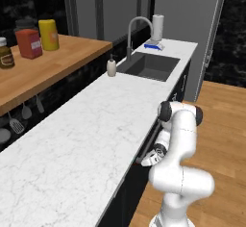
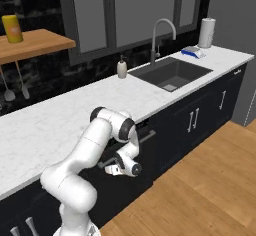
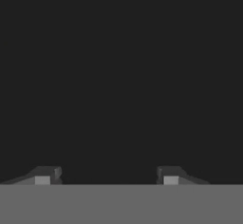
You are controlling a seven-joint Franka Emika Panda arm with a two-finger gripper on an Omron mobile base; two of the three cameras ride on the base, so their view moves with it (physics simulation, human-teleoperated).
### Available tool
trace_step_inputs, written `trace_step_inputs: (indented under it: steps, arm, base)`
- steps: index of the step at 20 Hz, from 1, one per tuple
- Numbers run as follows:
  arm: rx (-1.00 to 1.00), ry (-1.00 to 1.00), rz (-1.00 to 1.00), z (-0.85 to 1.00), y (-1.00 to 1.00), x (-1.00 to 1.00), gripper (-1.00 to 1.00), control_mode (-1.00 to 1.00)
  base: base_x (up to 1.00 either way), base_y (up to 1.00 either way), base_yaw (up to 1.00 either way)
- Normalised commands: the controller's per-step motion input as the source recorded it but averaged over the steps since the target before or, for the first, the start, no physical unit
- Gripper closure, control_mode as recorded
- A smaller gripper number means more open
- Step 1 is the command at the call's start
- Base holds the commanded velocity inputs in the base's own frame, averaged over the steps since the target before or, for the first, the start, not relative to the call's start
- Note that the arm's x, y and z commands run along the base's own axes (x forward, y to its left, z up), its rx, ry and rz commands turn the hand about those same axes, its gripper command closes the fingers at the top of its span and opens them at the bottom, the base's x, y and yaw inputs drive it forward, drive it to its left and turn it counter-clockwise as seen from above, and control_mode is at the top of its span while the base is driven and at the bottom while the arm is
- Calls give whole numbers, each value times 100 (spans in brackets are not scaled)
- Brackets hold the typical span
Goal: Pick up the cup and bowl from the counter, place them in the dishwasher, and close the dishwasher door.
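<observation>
My gripper (image 1: 145,160) (image 2: 108,169) (image 3: 107,175) hangs low in front of the black dishwasher door (image 2: 147,152) (image 3: 121,76), below the edge of the white marble counter (image 1: 81,139) (image 2: 55,117). Its fingers (image 3: 45,176) stand wide apart with nothing between them, so it is open. In the hand view the flat dark panel is right in front of the fingertips. The door stands nearly upright, with a narrow dark gap along its top edge (image 1: 148,142) under the counter. The cup and the bowl are out of view.
A dark sink (image 1: 149,66) (image 2: 172,73) with a curved faucet (image 1: 137,26) lies further along the counter, with a beige soap bottle (image 1: 111,67) (image 2: 121,68) beside it. A wooden shelf (image 1: 43,65) holds jars. Black cabinets with silver handles (image 2: 192,120) flank the dishwasher, above the wood floor (image 2: 200,190).
</observation>
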Motion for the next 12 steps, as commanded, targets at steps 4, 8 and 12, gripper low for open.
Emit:
trace_step_inputs:
  steps: [4,8,12]
  arm:
    - [12,0,9,-15,88,38,-100,-100]
    - [10,0,9,-22,65,28,-100,-100]
    - [1,0,5,-9,14,2,-100,-100]
  base:
    - [0,0,0]
    - [0,0,0]
    - [0,0,0]
